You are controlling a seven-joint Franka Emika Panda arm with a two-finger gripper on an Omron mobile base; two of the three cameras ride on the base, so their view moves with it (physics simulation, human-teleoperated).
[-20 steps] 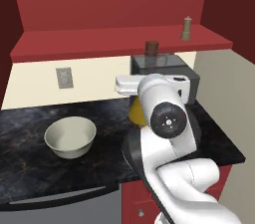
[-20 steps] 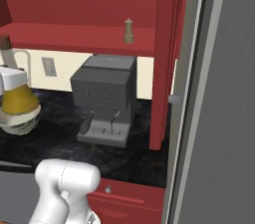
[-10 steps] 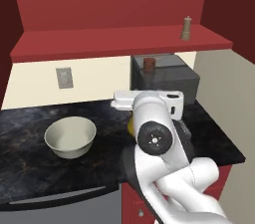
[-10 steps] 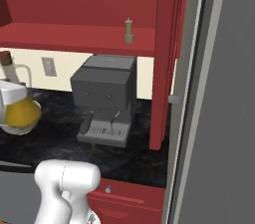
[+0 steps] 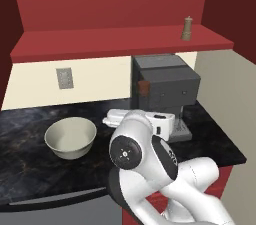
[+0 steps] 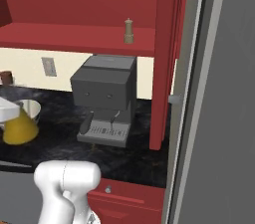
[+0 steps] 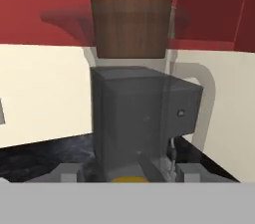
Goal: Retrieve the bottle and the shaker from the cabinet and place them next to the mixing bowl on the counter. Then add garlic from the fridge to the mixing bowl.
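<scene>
My gripper [image 6: 7,110] is shut on the thin neck of the amber bottle [image 6: 20,129], well below its dark brown stopper [image 7: 132,11]. The bottle stands upright right of the cream mixing bowl [image 5: 70,137], its base low at the black counter [image 5: 30,174]; I cannot tell whether it touches. In the left base view my arm hides the flask and only the stopper [image 5: 144,87] shows above the hand. The shaker [image 5: 187,28] stands on the red cabinet shelf [image 5: 120,41], far right, also seen as the shaker [image 6: 129,31] in the right base view.
A dark grey coffee machine [image 5: 165,91] stands on the counter right behind the bottle, under the shelf. A red side panel [image 6: 167,58] closes the cabinet on the right, and the tall grey fridge front [image 6: 224,98] stands beyond it. A wall socket [image 5: 64,78] is above the bowl.
The gripper has come down with the bottle from shelf height to counter level, ending beside the bowl. The shaker and bowl have not moved.
</scene>
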